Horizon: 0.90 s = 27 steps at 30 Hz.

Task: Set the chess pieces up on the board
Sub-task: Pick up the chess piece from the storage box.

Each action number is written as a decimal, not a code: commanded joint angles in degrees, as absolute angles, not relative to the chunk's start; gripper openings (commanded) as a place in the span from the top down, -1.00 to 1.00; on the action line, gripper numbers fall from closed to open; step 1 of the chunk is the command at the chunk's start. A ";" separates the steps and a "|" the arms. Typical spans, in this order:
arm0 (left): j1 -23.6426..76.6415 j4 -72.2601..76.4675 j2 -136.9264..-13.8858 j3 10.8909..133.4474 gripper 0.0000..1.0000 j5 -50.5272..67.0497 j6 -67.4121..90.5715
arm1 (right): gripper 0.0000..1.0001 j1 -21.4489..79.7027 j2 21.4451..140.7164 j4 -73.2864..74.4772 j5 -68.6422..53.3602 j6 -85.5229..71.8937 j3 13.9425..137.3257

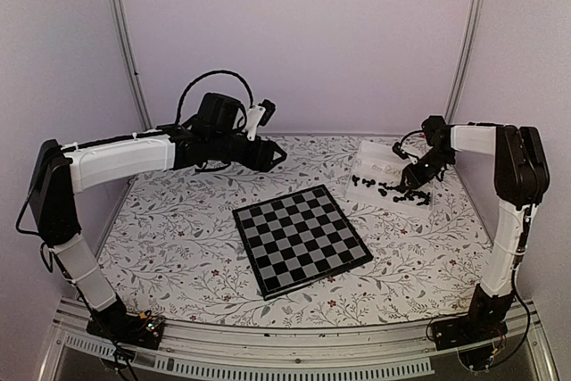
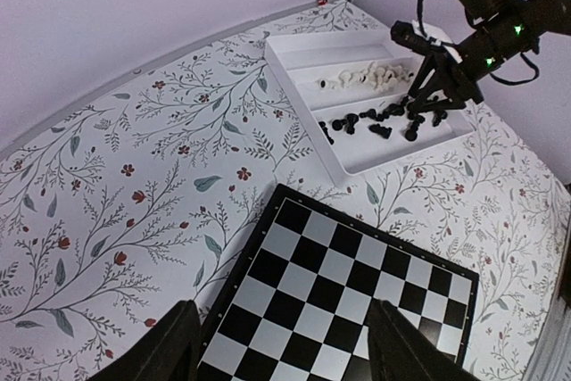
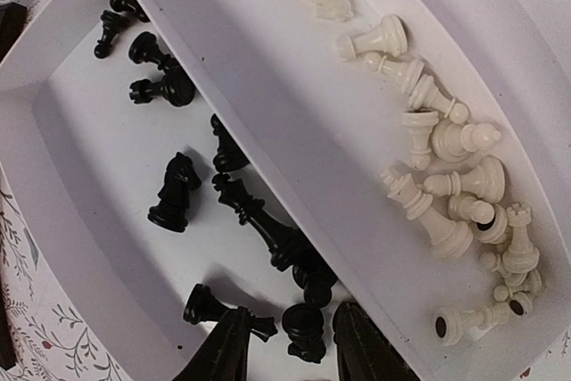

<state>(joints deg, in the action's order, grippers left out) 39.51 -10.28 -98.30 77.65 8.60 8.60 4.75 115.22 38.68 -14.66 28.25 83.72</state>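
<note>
The board (image 1: 302, 238) lies flat mid-table with no pieces on its squares; its far corner shows in the left wrist view (image 2: 339, 292). Black chess pieces (image 3: 174, 189) lie in one compartment of the white tray (image 3: 268, 113), cream-white ones (image 3: 446, 185) in the neighbouring one. My right gripper (image 3: 293, 350) reaches down into the black compartment, its fingers standing either side of a small black piece (image 3: 305, 332) with gaps showing. My left gripper (image 2: 285, 354) hangs open above the board's corner, nothing between its fingers.
The tray (image 1: 393, 176) sits at the back right, beyond the board. A floral cloth (image 1: 178, 238) covers the table. White walls and metal posts (image 1: 125, 33) close in the back and sides.
</note>
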 commanded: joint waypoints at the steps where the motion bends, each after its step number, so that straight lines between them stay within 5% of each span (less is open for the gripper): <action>1: 40.25 -9.42 -97.93 78.79 -0.31 9.35 8.88 | 0.28 4.59 117.01 38.97 -14.62 27.45 86.47; 17: 40.83 -10.15 -99.06 79.19 -0.30 9.05 8.88 | 0.52 4.70 120.25 40.19 -16.21 26.28 90.02; 27: 40.78 -10.80 -99.43 79.64 -0.30 8.99 8.79 | 0.41 5.62 116.80 38.95 -14.55 26.27 85.91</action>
<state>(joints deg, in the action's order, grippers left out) 40.03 -10.63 -98.59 78.00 8.58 8.62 4.84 119.26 38.46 -15.14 26.70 88.25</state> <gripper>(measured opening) 0.650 0.283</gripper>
